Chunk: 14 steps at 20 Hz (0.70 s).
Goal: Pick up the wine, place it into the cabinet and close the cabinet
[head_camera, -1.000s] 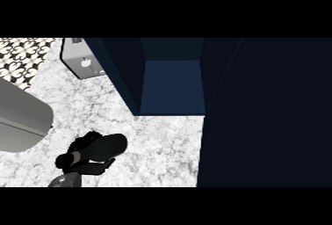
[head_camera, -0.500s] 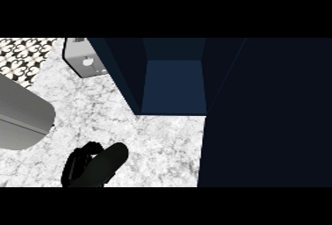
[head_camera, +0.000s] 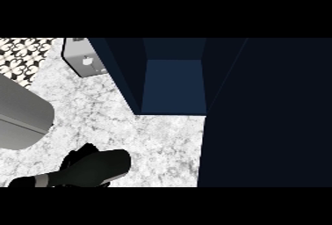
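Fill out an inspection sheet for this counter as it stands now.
Surface: white marble counter, bare in the middle.
Job's things: dark blue cabinet stands open, its door swung out at the right; no wine seen inside or on the counter.
Clutter: grey curved sink at the left edge; small grey fixture at the back.
Hands: one black hand low at the left, fingers around the wine bottle; which hand it is cannot be told.
Cables: nothing seen.
Surroundings: patterned black-and-white tiles at upper left.

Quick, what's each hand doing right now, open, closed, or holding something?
Left hand: in view low over the counter; closed, holding the wine bottle.
Right hand: not in view.
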Available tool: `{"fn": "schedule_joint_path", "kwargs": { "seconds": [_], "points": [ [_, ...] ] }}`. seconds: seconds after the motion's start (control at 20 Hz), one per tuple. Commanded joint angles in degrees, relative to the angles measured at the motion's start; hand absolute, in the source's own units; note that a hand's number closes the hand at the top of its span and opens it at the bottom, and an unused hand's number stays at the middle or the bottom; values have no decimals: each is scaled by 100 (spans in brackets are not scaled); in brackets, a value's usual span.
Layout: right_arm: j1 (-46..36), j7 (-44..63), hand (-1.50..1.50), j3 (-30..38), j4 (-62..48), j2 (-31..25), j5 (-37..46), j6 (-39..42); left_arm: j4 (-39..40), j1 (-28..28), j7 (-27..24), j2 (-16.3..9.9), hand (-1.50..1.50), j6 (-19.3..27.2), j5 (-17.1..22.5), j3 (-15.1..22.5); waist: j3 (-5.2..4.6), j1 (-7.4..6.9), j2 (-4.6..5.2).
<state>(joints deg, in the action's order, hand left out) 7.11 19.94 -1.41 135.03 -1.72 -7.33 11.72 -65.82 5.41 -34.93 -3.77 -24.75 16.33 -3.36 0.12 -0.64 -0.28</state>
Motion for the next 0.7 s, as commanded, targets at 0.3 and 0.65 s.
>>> {"fn": "schedule_joint_path", "kwargs": {
  "seconds": [0.3, 0.65],
  "points": [
    [126, -81, -150, 518, 3, -205, -586, 264, -2943, 747, 1814, 371, 150, 961, 554, 721, -9, 59, 20],
    [-507, 236, -150, -93, -185, 86, 93, -231, -3226, -378, 2677, 364, 150, 2068, 756, 853, -13, 61, 28]
  ]
}}
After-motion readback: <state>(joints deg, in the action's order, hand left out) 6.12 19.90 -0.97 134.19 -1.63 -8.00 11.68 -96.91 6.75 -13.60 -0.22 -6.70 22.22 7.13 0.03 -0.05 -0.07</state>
